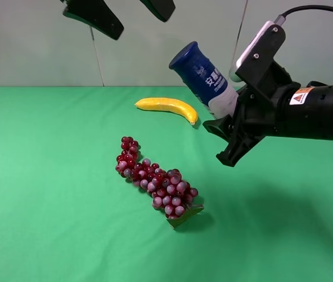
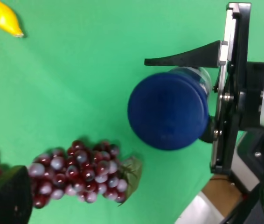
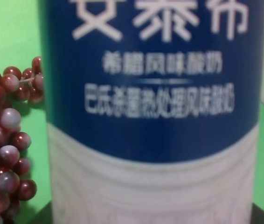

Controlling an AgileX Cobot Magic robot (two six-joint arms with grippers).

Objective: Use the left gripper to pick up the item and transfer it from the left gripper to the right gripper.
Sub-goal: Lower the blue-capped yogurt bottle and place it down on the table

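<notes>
The item [image 1: 203, 75] is a slim bottle with a dark blue cap and upper label and a white lower body. It is held in the air, tilted with its cap up and to the left. My right gripper [image 1: 225, 117], with the orange-and-white sticker, is shut on its white lower end. The bottle fills the right wrist view [image 3: 153, 112]. My left gripper [image 1: 128, 13] is open at the top of the exterior view, apart from the bottle. The left wrist view looks onto the blue cap [image 2: 168, 109]; both left fingers show there.
A yellow banana [image 1: 167, 107] lies on the green table [image 1: 49, 194] under the bottle. A red-purple grape bunch [image 1: 155, 179] lies in the middle, also in the left wrist view [image 2: 76, 172] and the right wrist view [image 3: 6, 140].
</notes>
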